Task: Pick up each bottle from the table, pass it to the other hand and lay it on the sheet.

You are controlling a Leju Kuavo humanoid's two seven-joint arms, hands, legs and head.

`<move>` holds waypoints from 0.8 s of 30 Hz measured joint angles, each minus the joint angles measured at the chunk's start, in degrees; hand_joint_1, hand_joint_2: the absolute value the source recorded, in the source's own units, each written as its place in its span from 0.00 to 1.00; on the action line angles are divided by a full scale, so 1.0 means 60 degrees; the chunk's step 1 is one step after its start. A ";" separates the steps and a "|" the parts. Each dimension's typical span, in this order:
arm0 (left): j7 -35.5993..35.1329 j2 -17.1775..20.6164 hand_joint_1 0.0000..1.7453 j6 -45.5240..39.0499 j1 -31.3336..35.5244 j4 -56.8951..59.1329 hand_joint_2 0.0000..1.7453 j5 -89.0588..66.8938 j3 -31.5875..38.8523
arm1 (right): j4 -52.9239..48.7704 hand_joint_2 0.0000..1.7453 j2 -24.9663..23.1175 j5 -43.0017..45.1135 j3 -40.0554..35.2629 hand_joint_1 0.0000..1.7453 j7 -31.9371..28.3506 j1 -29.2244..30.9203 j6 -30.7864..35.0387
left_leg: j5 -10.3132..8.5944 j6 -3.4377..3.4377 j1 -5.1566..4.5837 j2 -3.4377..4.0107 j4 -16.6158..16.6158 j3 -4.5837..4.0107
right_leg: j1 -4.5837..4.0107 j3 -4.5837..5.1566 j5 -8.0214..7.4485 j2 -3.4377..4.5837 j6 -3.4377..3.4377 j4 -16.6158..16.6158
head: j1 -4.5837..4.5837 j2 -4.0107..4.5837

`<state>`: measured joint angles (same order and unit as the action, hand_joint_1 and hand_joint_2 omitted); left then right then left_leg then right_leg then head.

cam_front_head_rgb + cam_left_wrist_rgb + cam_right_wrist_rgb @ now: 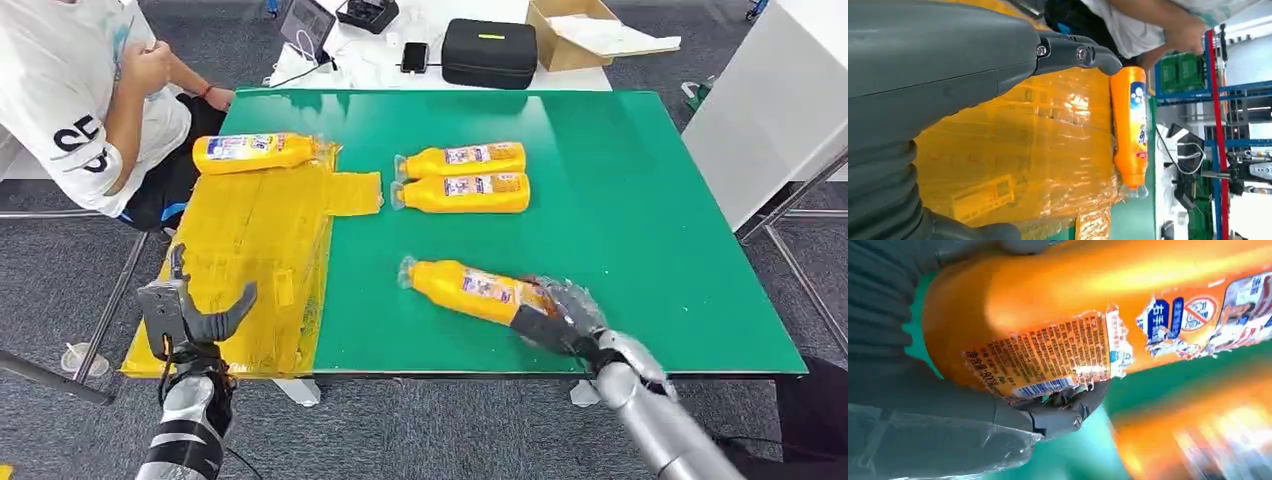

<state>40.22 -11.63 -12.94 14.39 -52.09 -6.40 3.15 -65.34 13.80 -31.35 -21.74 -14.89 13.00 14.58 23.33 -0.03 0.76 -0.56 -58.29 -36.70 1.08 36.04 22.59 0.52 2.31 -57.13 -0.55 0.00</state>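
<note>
Right robot hand grips with fingers curled; left robot hand hovers, fingers spread.

A person in a white T-shirt sits at the far left corner of the green worktop. Beyond the worktop's far edge, a white surface carries a black zipped case, a dark phone, an open cardboard box and a tablet with white cables. Grey carpet covers the floor. Blue shelving holds green crates.
</note>
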 measured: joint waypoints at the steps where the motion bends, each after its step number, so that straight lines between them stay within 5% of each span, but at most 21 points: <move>1: 0.0000 -0.0037 0.00 0.0115 -0.0052 -0.0050 1.00 0.0054 0.0018 | -0.0343 1.00 -0.0364 -0.0220 0.0249 1.00 -0.0235 -0.0163 0.0736 | 0.0000 0.0000 0.0000 0.0006 0.0000 0.0001 | 0.0000 0.0008 0.0000 0.0003 0.0000 0.0000 | -0.0015 0.0000; 8: 0.0000 -0.0234 0.00 0.0377 -0.0168 -0.0189 1.00 0.0155 0.0044 | -0.1561 1.00 -0.1539 -0.0506 0.1044 1.00 -0.0416 -0.0662 0.1411 | -0.0001 -0.0001 0.0006 -0.0008 0.0000 -0.0018 | -0.0006 0.0014 0.0007 -0.0006 -0.0001 0.0001 | -0.0004 0.0000; 15: -0.1092 -0.0517 0.00 0.2892 -0.0490 -0.1007 1.00 0.2022 -0.0298 | -0.2679 1.00 -0.2737 0.0066 0.2005 1.00 -0.2554 -0.1254 0.4093 | 0.0000 0.0001 -0.0005 -0.0007 0.0000 -0.0022 | 0.0008 0.0022 0.0006 -0.0006 0.0001 0.0001 | 0.0000 0.0000; 24: -0.2226 -0.0394 0.00 0.6886 -0.0750 -0.2003 1.00 0.5137 -0.1500 | -0.1942 1.00 -0.3583 0.1433 0.2169 1.00 -0.4122 -0.1605 0.2538 | 0.0000 0.0000 0.0002 -0.0006 0.0002 -0.0022 | 0.0002 0.0021 0.0007 -0.0006 0.0000 0.0001 | -0.0004 0.0000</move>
<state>26.86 -13.99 28.38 9.89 -64.11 24.42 -5.85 -76.99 -7.70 -22.75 -8.72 -39.63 3.37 29.81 23.33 -0.03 0.77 -0.59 -58.28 -36.83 1.09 36.16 22.63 0.49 2.30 -57.12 -0.57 0.00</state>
